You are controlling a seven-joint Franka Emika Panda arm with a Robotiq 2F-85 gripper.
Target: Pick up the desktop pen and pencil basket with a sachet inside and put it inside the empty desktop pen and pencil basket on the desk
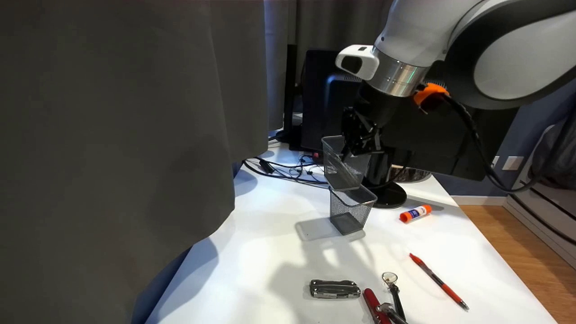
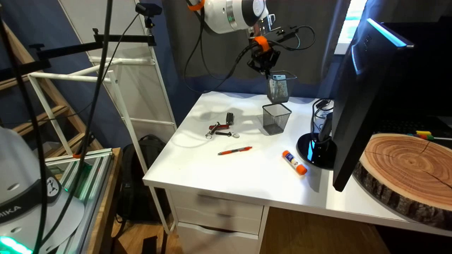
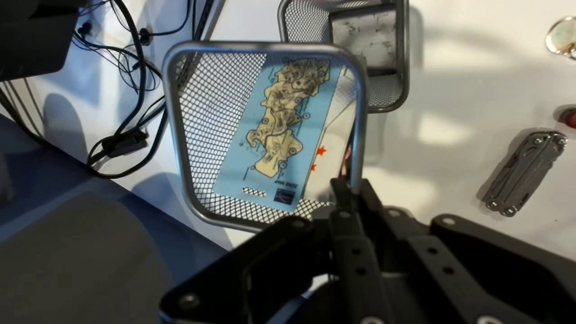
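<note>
A grey mesh basket (image 1: 337, 168) hangs in the air, slightly tilted; it also shows in an exterior view (image 2: 277, 97) and the wrist view (image 3: 172, 112). A blue and white sachet with a map print (image 3: 281, 130) lies inside it. My gripper (image 3: 353, 185) is shut on one side of its rim, one finger inside and one outside. In an exterior view my gripper (image 1: 345, 155) shows dark at the held basket's top. An empty mesh basket (image 2: 277, 118) stands upright on the desk, also visible in the wrist view (image 3: 402, 67). The held basket is higher and offset toward the curtain side.
A black monitor (image 2: 370, 91) and its round base (image 1: 390, 198) stand beside the baskets. Cables (image 1: 288, 171) lie behind. A glue stick (image 1: 415, 213), a red pen (image 1: 438, 281) and a multitool (image 1: 335, 289) lie on the white desk. A dark curtain (image 1: 135, 135) hangs alongside.
</note>
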